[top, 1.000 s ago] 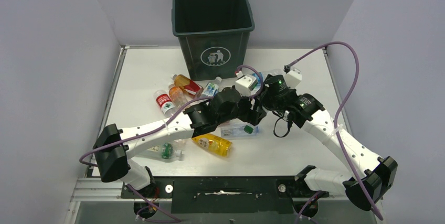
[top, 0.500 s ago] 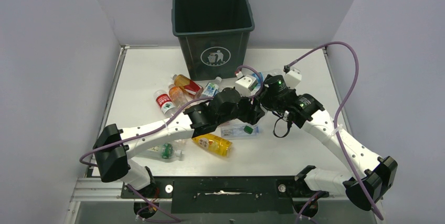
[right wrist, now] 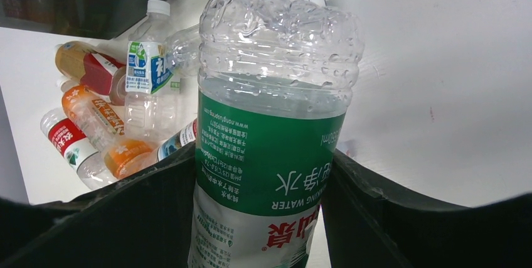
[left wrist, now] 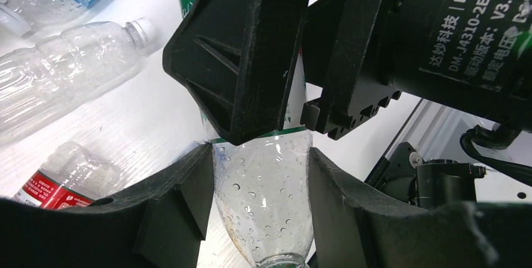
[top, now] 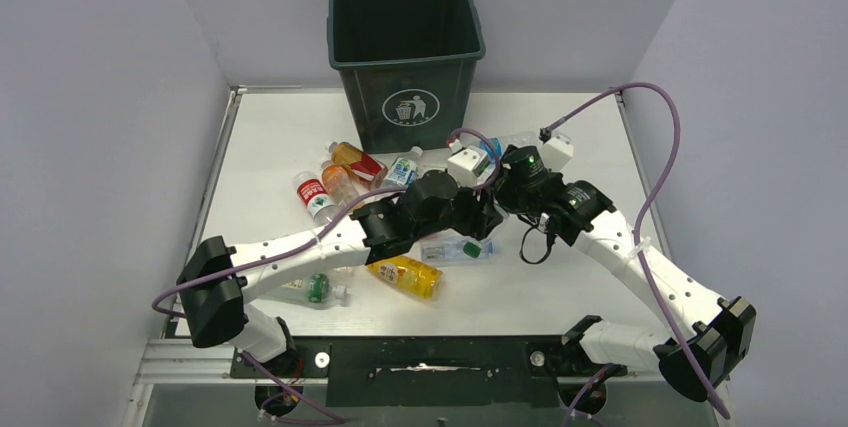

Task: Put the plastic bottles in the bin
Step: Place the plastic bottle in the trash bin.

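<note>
Left tool (left wrist: 258, 180): clamped tight on the clear neck end of the green-label bottle (right wrist: 279, 42). Right tool (right wrist: 263, 186): gripping the same bottle at its label, near the bin (top: 410, 97), front-right of it. Handling, as I judge it: I free one tool fully before the other carries the bottle over the rim. No tugging between the two.

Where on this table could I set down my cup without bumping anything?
Bare table left of the bin, up to the wall; near the front, between the yellow bottle and the right arm. Crowded: the bottle heap before the bin, and the middle, where the left arm meets the right.
</note>
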{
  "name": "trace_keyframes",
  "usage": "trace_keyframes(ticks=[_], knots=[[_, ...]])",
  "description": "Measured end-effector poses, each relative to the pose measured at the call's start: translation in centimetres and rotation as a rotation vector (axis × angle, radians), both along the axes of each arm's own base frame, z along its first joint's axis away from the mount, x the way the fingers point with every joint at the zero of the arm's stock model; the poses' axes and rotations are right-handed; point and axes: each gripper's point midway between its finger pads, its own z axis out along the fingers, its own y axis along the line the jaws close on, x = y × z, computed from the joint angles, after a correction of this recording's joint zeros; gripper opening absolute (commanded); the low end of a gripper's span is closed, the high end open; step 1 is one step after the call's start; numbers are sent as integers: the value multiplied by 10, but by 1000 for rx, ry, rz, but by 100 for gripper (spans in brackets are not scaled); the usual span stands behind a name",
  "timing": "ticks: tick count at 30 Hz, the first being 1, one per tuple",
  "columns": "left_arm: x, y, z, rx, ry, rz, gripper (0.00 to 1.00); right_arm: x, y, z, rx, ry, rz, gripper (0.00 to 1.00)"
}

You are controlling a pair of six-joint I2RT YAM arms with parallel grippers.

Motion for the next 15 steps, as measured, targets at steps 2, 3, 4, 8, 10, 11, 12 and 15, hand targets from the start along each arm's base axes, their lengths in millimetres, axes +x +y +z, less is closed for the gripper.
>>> trace_keyframes(ticks=[2,3,4,8,10,11,12,15], knots=[[0,0,-1,-1,0,0,38,0,0,-1,0,2,0,65],[0,1,-1,0,0,0,38,-1,0,-1,0,3,1,66],[-1,1,-2,1,1,1,38,-1,1,-2,1,5,3,68],[-2,3,-4,0,8,4,37,-2,2,-2,6,5,4,74],[-2,3,-5,-2,14,7,37,-4,3,1,22,0,7,77],[-2,3,-6,-3,15,7,37,-4,3,4,29,-5,7,79],[-2,3,-6,-3,16,7,37,-5,3,6,36,-12,6,81],[-2,3,-6,-9,15,8,37,-7,2,13,56,-29,3,86]])
